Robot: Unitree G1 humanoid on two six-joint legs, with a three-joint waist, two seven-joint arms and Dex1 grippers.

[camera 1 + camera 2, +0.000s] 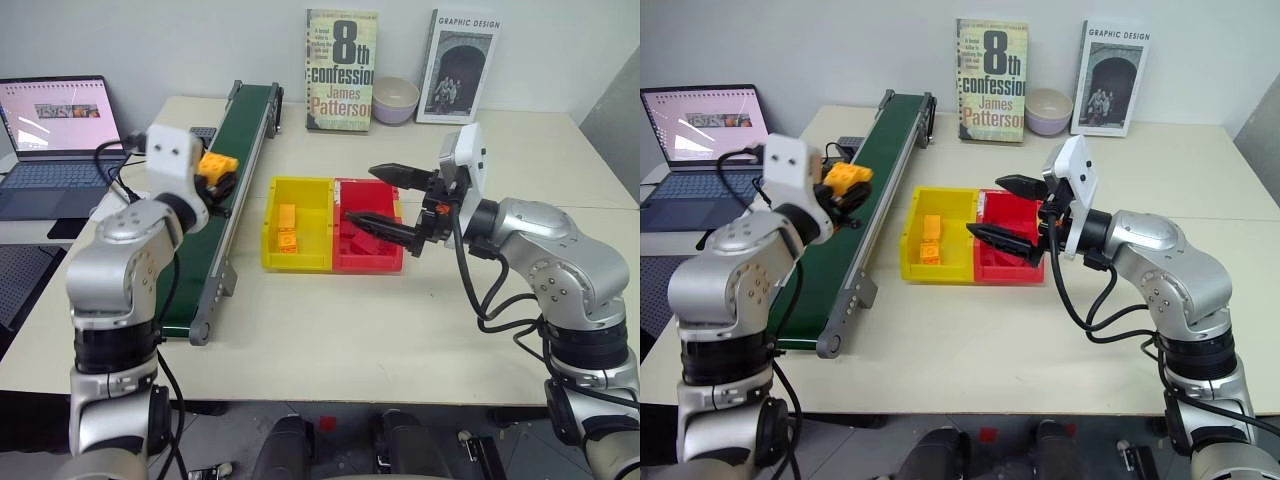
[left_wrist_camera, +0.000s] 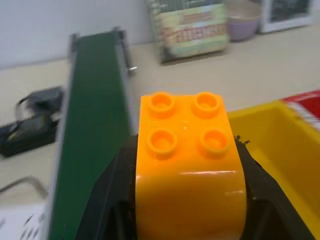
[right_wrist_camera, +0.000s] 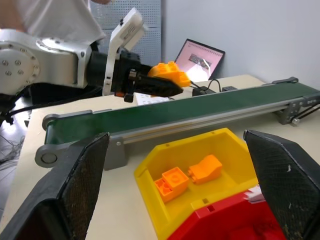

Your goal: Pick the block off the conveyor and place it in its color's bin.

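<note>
Now your left gripper (image 1: 218,180) is clenched on the block (image 1: 217,163), lifted clear above the conveyor (image 1: 225,170) so it can swing right to the bin (image 1: 298,224), while your right gripper (image 1: 392,200) waits spread wide over the red tray (image 1: 372,258).

Paperback (image 1: 341,70) cover reads "8th confession, James Patterson"; second book (image 1: 458,67) titled "GRAPHIC DESIGN"

Left pincer (image 1: 845,188) clamped and raised; right pincer (image 1: 385,197) agape, level.
</note>
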